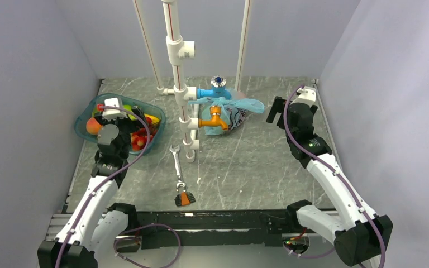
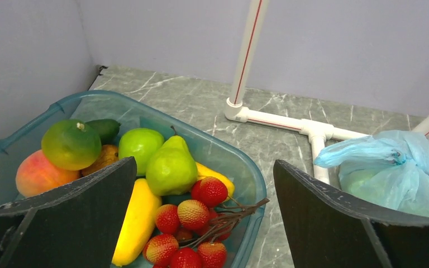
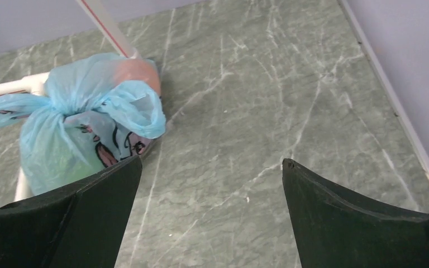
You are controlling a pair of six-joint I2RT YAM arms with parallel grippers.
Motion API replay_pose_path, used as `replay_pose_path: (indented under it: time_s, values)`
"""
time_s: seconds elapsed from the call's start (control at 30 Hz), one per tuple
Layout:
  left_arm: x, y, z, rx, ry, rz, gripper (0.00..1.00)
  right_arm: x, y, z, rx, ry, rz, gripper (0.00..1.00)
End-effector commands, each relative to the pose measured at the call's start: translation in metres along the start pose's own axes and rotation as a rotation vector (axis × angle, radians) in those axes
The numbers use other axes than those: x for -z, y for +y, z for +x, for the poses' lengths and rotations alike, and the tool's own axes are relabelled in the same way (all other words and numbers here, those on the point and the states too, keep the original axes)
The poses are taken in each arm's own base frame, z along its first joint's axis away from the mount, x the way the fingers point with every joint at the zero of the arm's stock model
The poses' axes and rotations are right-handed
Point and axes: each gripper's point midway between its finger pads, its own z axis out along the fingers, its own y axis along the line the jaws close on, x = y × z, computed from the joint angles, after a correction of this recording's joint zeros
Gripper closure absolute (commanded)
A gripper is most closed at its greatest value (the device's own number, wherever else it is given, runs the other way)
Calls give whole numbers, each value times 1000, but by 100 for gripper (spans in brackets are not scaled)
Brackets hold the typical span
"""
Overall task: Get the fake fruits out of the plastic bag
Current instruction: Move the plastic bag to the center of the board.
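While I hang over the table (image 1: 246, 173): both of my grippers are empty, and neither touches the bag.
Left gripper (image 2: 204, 167): jaws spread wide with nothing between them. It is poised over the near side of the basket, at the left of the table.
Right gripper (image 3: 212, 162): jaws also spread wide and holding nothing. It is over bare table at the right, and the bag lies beyond its left finger, apart from it.
Plastic bag (image 3: 84, 128): light blue and crinkly, printed with dark cartoon drawings. Its handles are gathered into a knot at the top. It lies on the table at the back, against the foot of the pipe frame, and in my top view it is just behind the orange tap.
Fake fruits (image 3: 56, 162): inside the bag. A green mass shows through the film on the lower left and an orange-pink patch near the top. I cannot tell the pieces apart or count them.
Basket (image 2: 246, 173): teal plastic, at the back left of the table and well apart from the bag.
Basket contents: a green pear (image 2: 170, 164), a yellow banana (image 2: 137, 220), a cluster of red strawberries (image 2: 192, 215), a peach (image 2: 33, 173) and some round green fruits.
Pipe frame (image 1: 174, 50): white pipes, upright at the back centre, carrying a blue valve (image 1: 215, 92) above the orange tap (image 1: 215, 119).
Wrench (image 1: 176, 164): flat on the table in front of the frame.
Brush (image 1: 185, 198): orange bristles, lying at the near end of the wrench.
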Motion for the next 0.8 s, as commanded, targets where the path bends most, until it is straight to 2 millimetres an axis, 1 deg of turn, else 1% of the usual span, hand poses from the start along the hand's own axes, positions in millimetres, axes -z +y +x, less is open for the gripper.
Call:
replay_pose_path:
  time_s: [0.0,0.1,0.17,0.27,0.3,0.4,0.5,0.6,0.67,0.77]
  values:
    - [2,-17,-33,-23,-81,71,1,1,21,-9,-76,-25,-96,0]
    - [2,-14,-33,-34,-69,42,1,-2,36,2,-113,28,-157,0]
    - [1,-8,-31,-22,-73,5,1,-3,49,8,-130,66,-216,0]
    - [3,-6,-34,-16,-83,-7,1,-5,67,19,-160,110,-304,0]
    - [4,-7,-34,-14,-89,1,1,-6,71,24,-172,129,-318,0]
    - [4,-13,-34,-25,-97,40,1,-10,78,31,-200,133,-349,0]
    - [2,-20,-32,-47,-59,76,1,-16,86,42,-233,157,-375,0]
    - [-1,-28,-26,-77,-32,118,1,-24,94,48,-253,173,-394,0]
    - [-3,-33,-21,-97,-12,151,1,-32,103,53,-261,213,-416,0]
    - [-4,-40,-17,-108,2,193,1,-43,117,52,-282,248,-434,0]
